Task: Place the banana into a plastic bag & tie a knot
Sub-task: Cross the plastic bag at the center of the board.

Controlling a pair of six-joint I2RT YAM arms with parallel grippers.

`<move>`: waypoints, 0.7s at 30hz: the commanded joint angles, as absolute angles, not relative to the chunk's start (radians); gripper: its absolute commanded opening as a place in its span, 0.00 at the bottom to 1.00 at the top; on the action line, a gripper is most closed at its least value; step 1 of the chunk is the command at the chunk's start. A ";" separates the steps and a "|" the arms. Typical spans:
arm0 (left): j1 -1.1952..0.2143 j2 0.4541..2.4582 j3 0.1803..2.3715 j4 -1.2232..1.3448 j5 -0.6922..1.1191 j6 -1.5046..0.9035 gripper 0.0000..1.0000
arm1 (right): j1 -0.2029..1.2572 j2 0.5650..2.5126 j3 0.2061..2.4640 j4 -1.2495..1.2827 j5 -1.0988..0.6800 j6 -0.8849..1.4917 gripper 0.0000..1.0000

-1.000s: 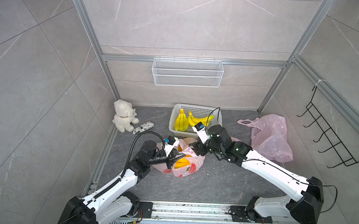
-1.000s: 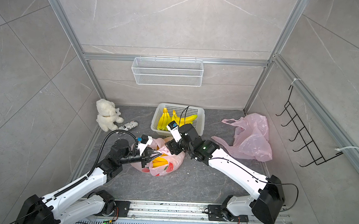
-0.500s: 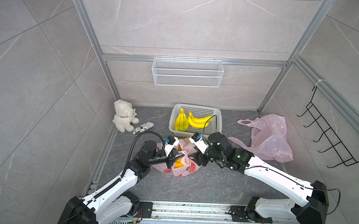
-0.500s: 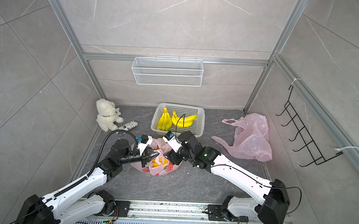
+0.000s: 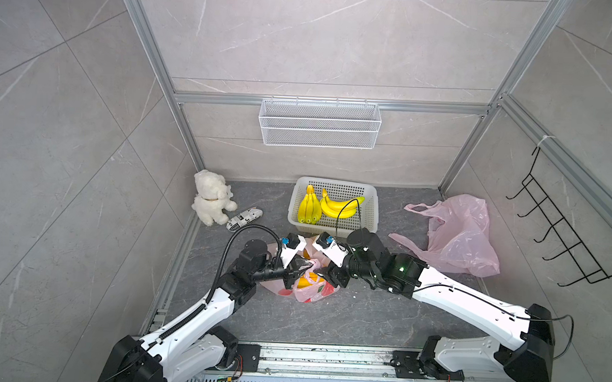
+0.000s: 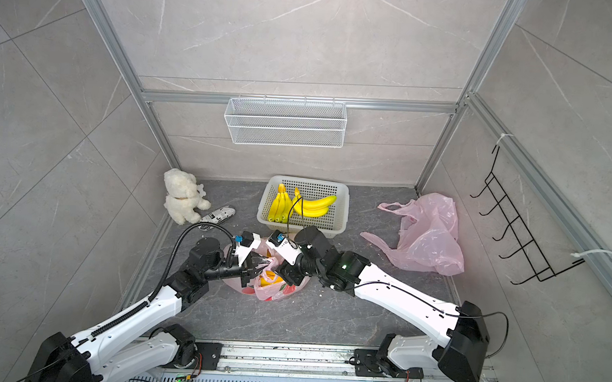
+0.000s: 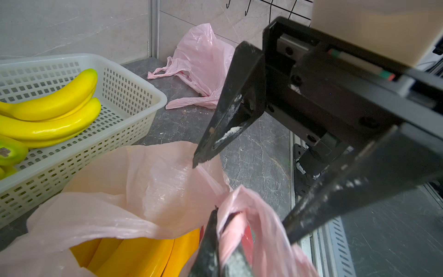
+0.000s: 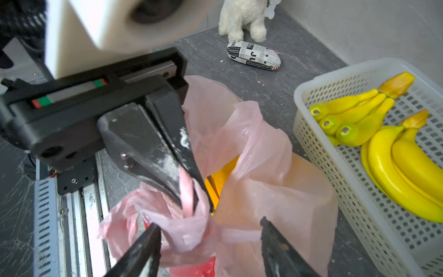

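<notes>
Open floor [image 5: 327,324] lies behind both pincers; the basket [image 5: 310,228] of bananas [image 5: 332,208] stands just ahead. The left pincer [image 8: 191,203] clamps the plastic bag's [image 5: 310,294] handle; the right pincer [image 8: 211,230] gapes around it. The banana [image 7: 134,254] lies bagged beneath them.

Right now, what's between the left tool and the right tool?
Only plastic of the pink bag: the left tool is shut on its twisted handle, and the open right tool straddles that bunch. Clearest in the right wrist view.

Pink bag [image 8: 275,191], yellow bananas [image 8: 407,163], newsprint-patterned pouch [image 8: 254,58]
</notes>
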State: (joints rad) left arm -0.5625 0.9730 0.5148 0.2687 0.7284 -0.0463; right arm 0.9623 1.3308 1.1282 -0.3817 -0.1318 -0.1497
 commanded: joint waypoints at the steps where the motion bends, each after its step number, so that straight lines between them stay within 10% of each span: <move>1: -0.567 0.960 0.526 0.294 0.771 -0.020 0.00 | 0.989 1.382 1.166 -0.435 -0.132 -0.217 0.67; 10: -0.569 0.950 0.521 0.289 0.767 -0.015 0.00 | 0.997 1.432 1.157 -0.444 -0.104 -0.234 0.53; 21: -0.569 0.933 0.512 0.292 0.736 -0.039 0.07 | 1.013 1.440 1.139 -0.369 0.079 -0.222 0.05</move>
